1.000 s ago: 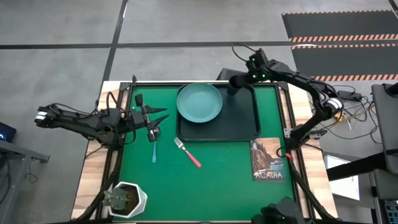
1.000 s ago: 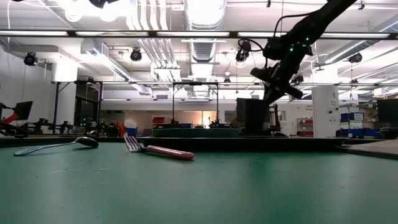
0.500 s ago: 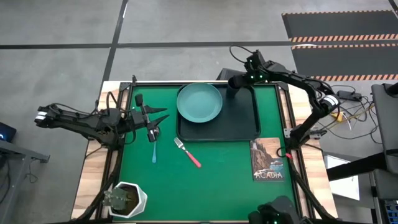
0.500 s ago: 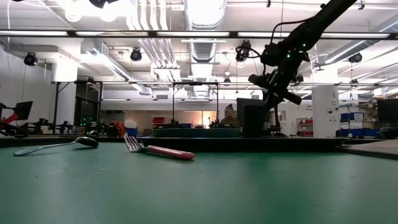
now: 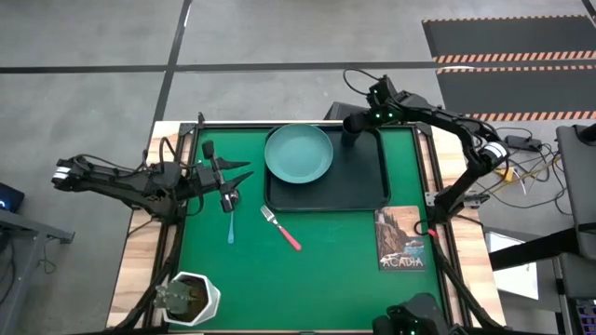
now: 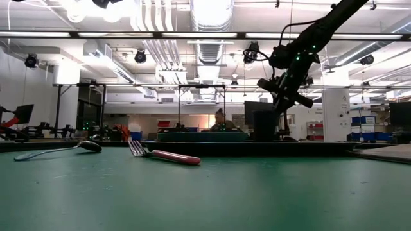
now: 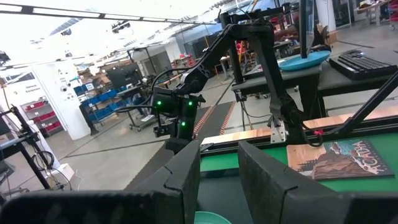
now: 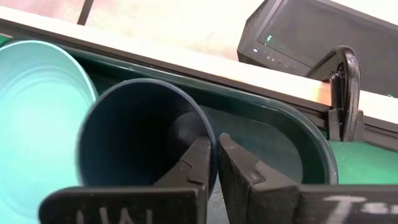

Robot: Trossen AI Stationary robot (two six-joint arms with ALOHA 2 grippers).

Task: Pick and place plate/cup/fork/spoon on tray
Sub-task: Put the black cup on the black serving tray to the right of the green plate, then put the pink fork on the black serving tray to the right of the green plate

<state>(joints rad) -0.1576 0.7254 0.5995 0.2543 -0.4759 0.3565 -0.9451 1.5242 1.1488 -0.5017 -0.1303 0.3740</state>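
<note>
Cup (image 8: 140, 134) stands on tray (image 5: 368, 181); right hand (image 8: 211, 165) pinches its rim.

Robotics laboratory or workshop: exposed ceiling ducts (image 6: 212, 38), concrete floor (image 5: 93, 84), hazard-striped floor mat (image 5: 512, 42), blue storage bins (image 7: 102, 106), green work surface (image 5: 307, 251).
</note>
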